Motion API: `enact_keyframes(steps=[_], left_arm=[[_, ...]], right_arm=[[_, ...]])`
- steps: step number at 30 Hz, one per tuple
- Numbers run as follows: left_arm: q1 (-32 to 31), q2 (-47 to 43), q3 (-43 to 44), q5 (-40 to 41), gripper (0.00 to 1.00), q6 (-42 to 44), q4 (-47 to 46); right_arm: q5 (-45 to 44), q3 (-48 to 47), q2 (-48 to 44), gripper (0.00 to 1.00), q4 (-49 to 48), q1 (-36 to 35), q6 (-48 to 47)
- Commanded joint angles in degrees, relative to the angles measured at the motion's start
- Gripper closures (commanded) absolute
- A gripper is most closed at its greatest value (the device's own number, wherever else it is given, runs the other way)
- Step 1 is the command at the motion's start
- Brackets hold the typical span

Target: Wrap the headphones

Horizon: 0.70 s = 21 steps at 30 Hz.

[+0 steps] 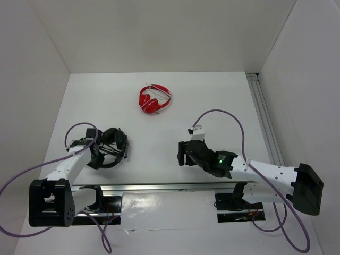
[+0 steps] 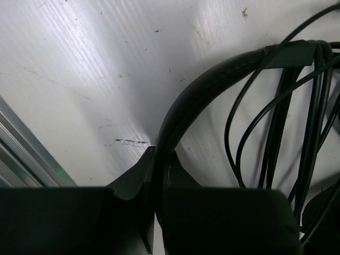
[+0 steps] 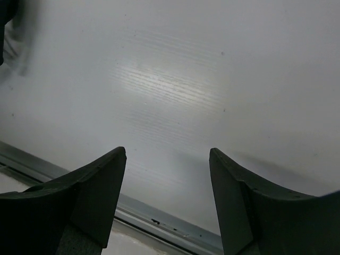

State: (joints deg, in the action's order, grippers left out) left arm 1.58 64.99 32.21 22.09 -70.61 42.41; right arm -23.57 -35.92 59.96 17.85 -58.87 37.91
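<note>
The black headphones [image 1: 113, 144] lie at the near left of the white table, their thin cable gathered in loops along the headband. My left gripper [image 1: 97, 150] is shut by the headband [image 2: 212, 79] at the headset's left side, nothing between its jaws [image 2: 161, 154]. In the left wrist view several strands of cable [image 2: 276, 133] run beside the band. My right gripper [image 1: 181, 153] hovers low over bare table right of centre. It is open [image 3: 167, 154] with nothing between its fingers, well apart from the headphones.
Red headphones [image 1: 154, 99] lie at the far middle of the table. An aluminium rail [image 1: 263, 117] runs along the right edge, another [image 1: 175, 186] along the near edge by the arm bases. White walls enclose the left, back and right sides.
</note>
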Motion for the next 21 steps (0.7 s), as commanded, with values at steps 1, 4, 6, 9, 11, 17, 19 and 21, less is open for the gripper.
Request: enact_keyframes(steps=[1,4,6,9,11,17,19,21], left_arm=[[1.0,0.2,-2.3,1.4,0.84,-3.6,-2.4],[1.0,-2.8,-2.3,0.8,0.53,-2.3,-2.4],[1.0,-5.7,-2.3,0.2,0.42,-2.3,1.0],[1.0,-14.0,-1.7,-1.0,0.13,-3.2,5.3],[1.0,-21.0,0.3,-1.8,0.00,-1.8,5.9],[1.0,-29.1,9.3,-5.0,0.00,3.3,7.8],[1.0,-30.4,12.1,-8.6,0.00,9.3,7.8],[0.4,-30.5,16.2,-13.6,0.00,15.6,7.8]], right_arm=[[-5.1,0.3,1.3,0.29,-3.6,-3.3,3.6],[-5.1,-0.2,2.1,0.27,-3.6,-5.8,4.7],[-6.7,-0.7,2.1,0.22,-3.6,-7.1,5.9],[-7.3,-1.8,0.2,0.03,-2.3,-8.8,7.1],[-7.9,-3.0,-0.5,0.00,-1.8,-11.0,7.1],[-10.8,-4.9,-1.1,0.00,0.5,-15.6,8.2],[-12.4,-7.0,-0.4,0.00,2.3,-17.7,8.8],[-14.0,-10.5,0.9,0.00,5.2,-19.4,8.8]])
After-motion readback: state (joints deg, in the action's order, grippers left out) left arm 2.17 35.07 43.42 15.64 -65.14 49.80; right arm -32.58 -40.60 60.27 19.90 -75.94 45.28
